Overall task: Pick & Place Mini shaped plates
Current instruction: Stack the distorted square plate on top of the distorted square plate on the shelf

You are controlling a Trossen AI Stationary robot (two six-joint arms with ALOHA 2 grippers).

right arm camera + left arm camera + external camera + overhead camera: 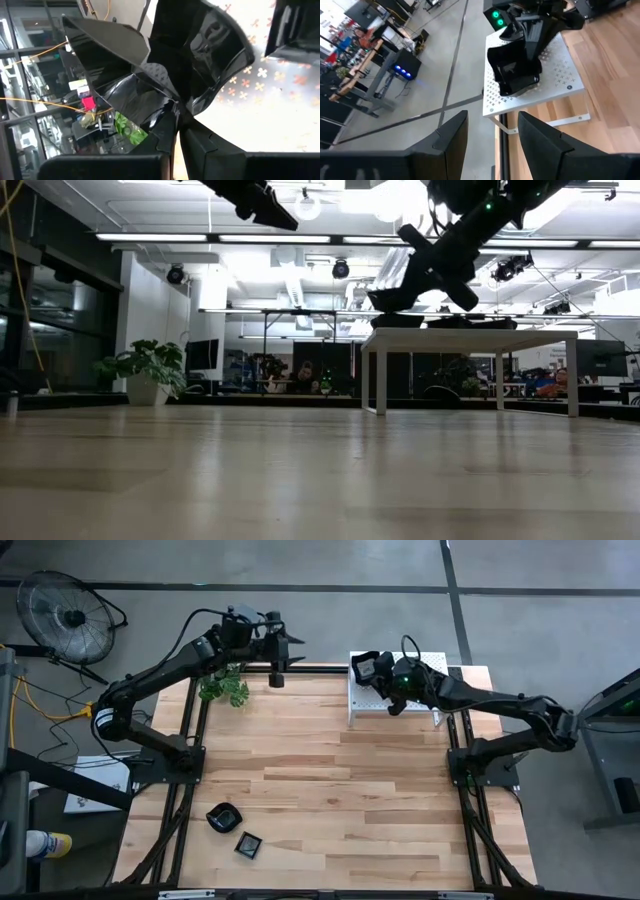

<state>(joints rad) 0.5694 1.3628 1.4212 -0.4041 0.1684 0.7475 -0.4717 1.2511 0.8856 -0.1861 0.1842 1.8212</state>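
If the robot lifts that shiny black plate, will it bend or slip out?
Probably no bending: the black plate keeps sharp, crisp edges, so it looks stiff. It might slip, since its glossy surface mirrors the room and the right gripper's fingers pinch only one thin rim. It looks light, being small and thin above the white rack.

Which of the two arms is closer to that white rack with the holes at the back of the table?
The right. Its pincer is over the white rack, clamped on a black plate. The left pincer hangs open, off to the rack's side near the table's far edge.
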